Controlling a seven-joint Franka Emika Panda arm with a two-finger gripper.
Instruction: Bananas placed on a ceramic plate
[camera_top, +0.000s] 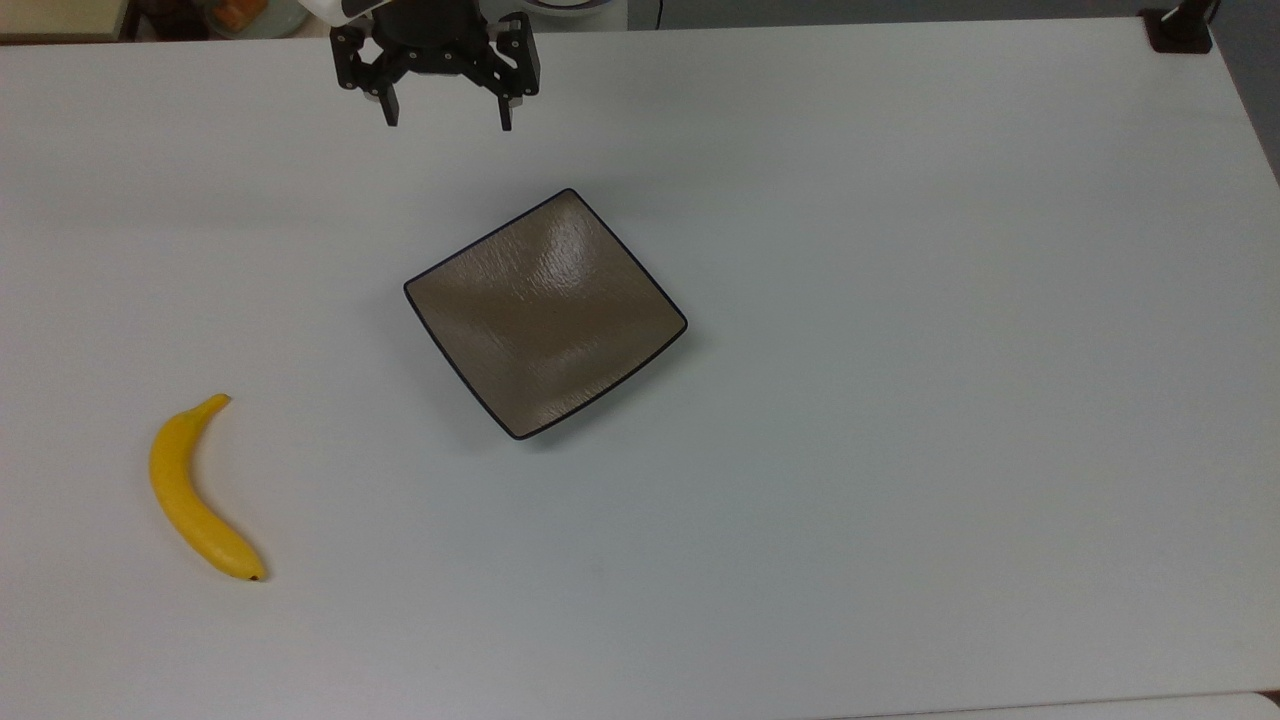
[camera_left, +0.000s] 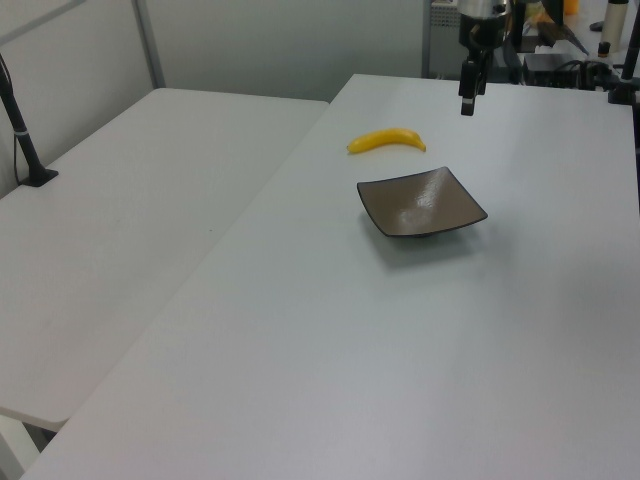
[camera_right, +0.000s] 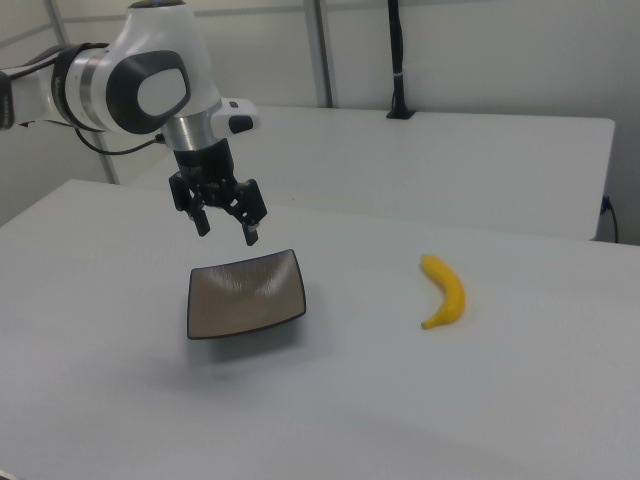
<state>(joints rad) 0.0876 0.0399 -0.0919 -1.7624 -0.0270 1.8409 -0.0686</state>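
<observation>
Top view: the gripper (camera_top: 447, 122) hangs near the upper edge of the table (camera_top: 900, 450), fingers spread apart and holding nothing. The plate (camera_top: 545, 312) lies bare below it in this picture. The banana (camera_top: 195, 492) rests flat on the table well apart from both, toward the top view's lower left. Its long axis runs from the stem tip at upper right to the dark end at lower right, the curve bowing toward the top view's left.

Left view: the gripper (camera_left: 467, 100) is above the table beyond the plate (camera_left: 421, 203). The banana (camera_left: 386, 141) lies to the left view's left of the gripper and lower — near the plate's far corner, not touching it.

Right view: the gripper (camera_right: 228, 227) hovers over the plate's far edge, fingers parted. The plate (camera_right: 246, 294) sits just below the gripper, and the banana (camera_right: 445, 290) lies well off to the right view's right.

Judged from this, the reach has to carry the claw sideways past the plate and down — with the wrist turned so the fingers close across the banana's middle, not along it.
</observation>
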